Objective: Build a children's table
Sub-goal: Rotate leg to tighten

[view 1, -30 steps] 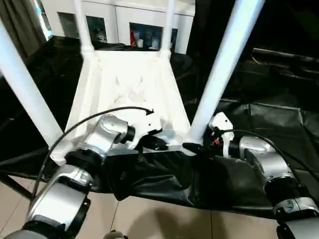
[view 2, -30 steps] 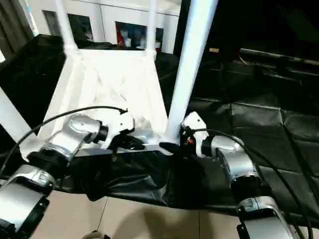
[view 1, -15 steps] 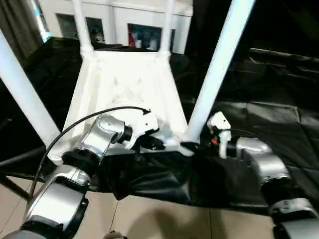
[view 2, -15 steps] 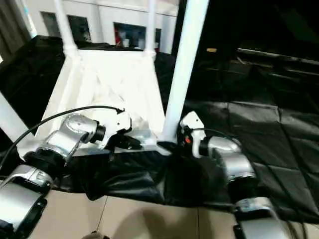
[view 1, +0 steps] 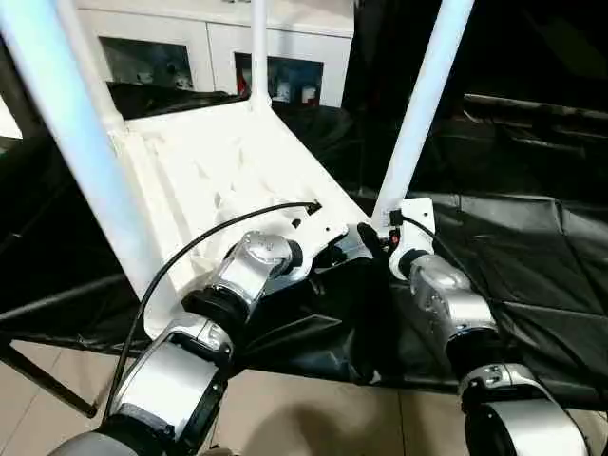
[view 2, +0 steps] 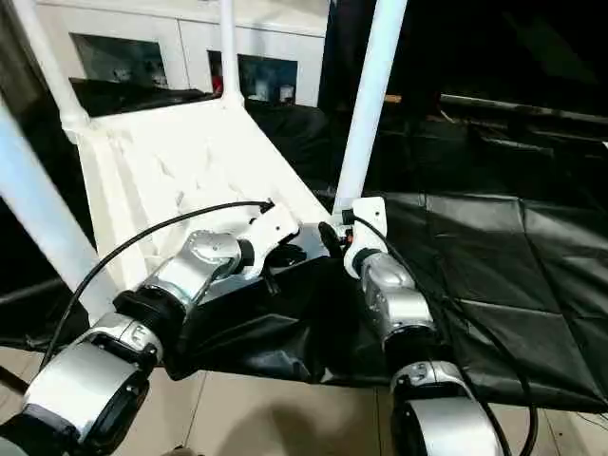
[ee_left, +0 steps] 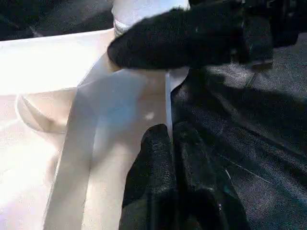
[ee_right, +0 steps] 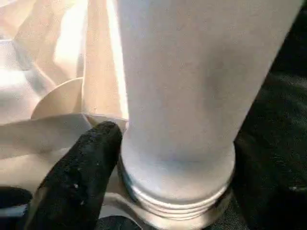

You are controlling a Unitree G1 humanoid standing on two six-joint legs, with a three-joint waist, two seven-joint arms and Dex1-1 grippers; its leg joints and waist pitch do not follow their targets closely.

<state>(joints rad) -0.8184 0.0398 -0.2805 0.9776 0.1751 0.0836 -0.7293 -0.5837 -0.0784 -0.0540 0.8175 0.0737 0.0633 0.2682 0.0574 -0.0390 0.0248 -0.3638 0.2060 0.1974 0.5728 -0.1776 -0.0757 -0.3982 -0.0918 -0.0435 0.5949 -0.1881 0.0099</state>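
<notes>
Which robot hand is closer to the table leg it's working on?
Right. The right gripper sits at the base of the near leg, a finger against it. The left gripper pinches the tabletop edge beside that corner.

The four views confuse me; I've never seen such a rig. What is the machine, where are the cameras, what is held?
It is a humanoid robot with two silver arms. The two wide pictures come from its head, looking down; the two close ones from its wrists. An upside-down white tabletop rests on a black sheet, legs pointing up. The left gripper pinches the tabletop's near edge. The right gripper sits at the base of the near right leg.
</notes>
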